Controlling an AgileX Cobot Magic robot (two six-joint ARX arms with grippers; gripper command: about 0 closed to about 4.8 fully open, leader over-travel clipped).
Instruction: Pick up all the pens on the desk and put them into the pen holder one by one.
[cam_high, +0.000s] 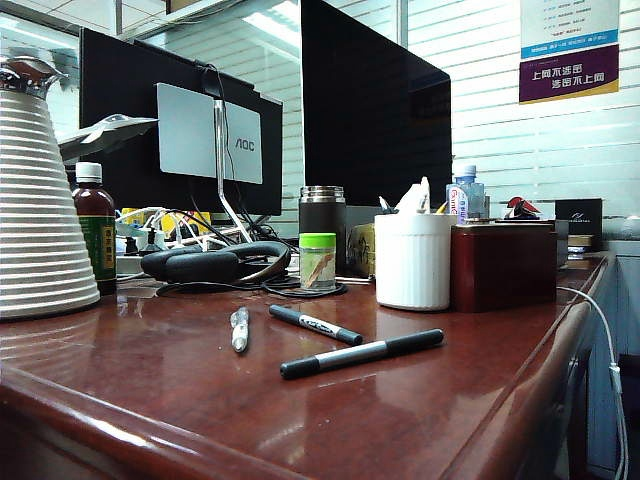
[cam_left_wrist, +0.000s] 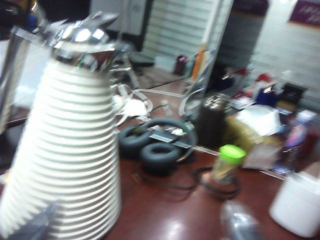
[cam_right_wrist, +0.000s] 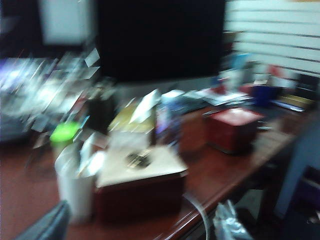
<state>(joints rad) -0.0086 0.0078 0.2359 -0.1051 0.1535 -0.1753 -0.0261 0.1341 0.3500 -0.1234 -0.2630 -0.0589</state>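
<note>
Lying flat left of the white ribbed plastic pen holder (cam_high: 413, 262), three slim pens (cam_high: 361, 354) await; both grippers' openings are indiscernible, neither arm visibly nearer.

Open desk (cam_high: 150, 390) around the pens (cam_high: 314, 324); white jug (cam_high: 40, 200), headphones (cam_high: 215, 262), pen holder (cam_high: 412, 262) behind.

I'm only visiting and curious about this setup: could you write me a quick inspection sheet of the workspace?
Surface: glossy reddish-brown desk, reflective.
Job's things: three pens lie flat, apart: clear ballpoint, black marker, grey marker; white pen holder upright behind them.
Clutter: ribbed white jug, headphones, green-capped jar, flask, dark red box.
Grippers: left gripper and right gripper only show blurred fingertip edges in the wrist views; absent from the exterior view.
Cables: white cable over the desk edge.
Surroundings: monitors, blinds.
</note>
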